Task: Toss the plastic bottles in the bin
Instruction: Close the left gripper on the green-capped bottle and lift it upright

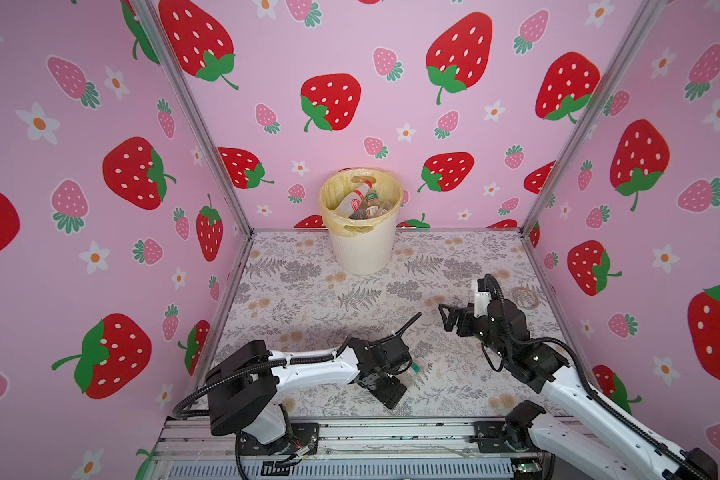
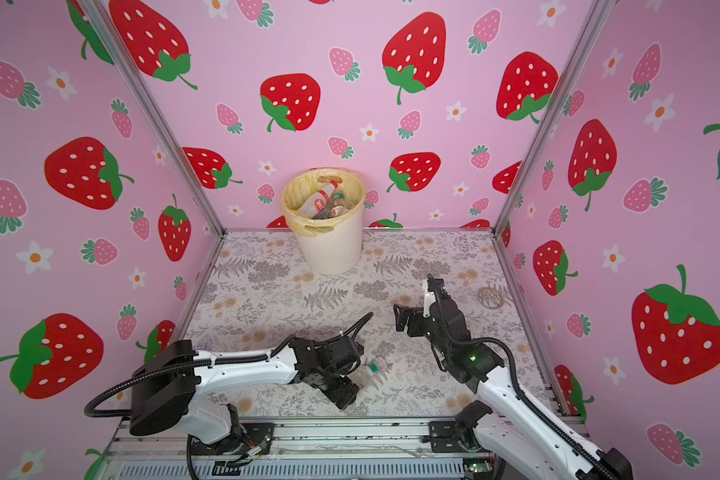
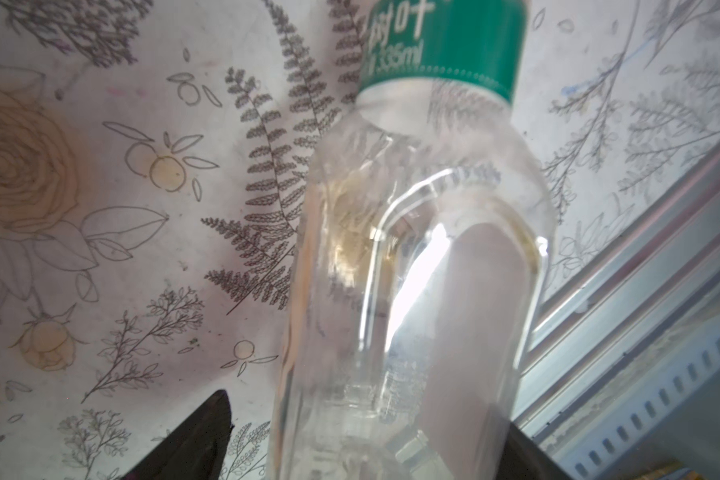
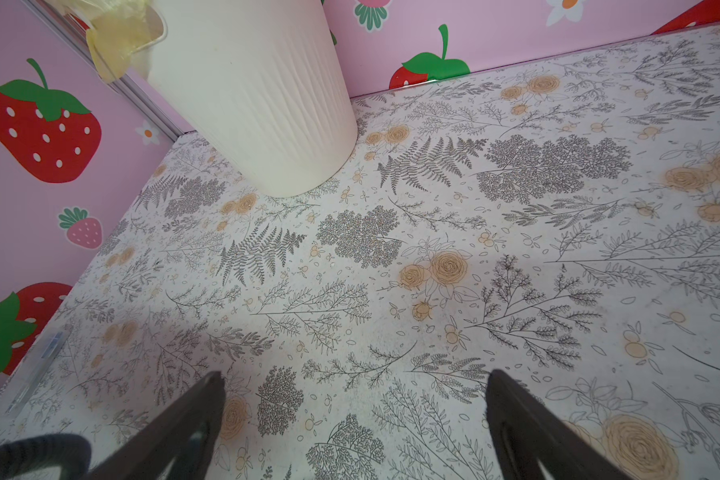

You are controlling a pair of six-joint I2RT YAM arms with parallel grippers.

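Two robot arms work on a flower-printed table (image 1: 308, 291) inside strawberry-papered walls. The step in hand looks like a pickup. A clear bottle (image 3: 412, 270) with a green label, the only 1 visible on the table, lies on its side near the front edge, between the fingers of the left gripper (image 3: 368, 415). The jaws straddle it but are not clamped: 1 finger (image 3: 200, 436) shows a gap to the plastic.

The next move likely calls for squeezing the light, slick body, lifting it, and carrying it across the table to the bin. The right gripper (image 4: 354, 376) hangs spread wide and empty above bare table, to the right of the middle.

The cream ribbed bin (image 1: 362, 249) stands against the back wall, well apart from both arms. It is lined with a yellow bag (image 1: 333, 195) and holds several bottles (image 1: 358, 201) piled together. Their exact count is unclear.
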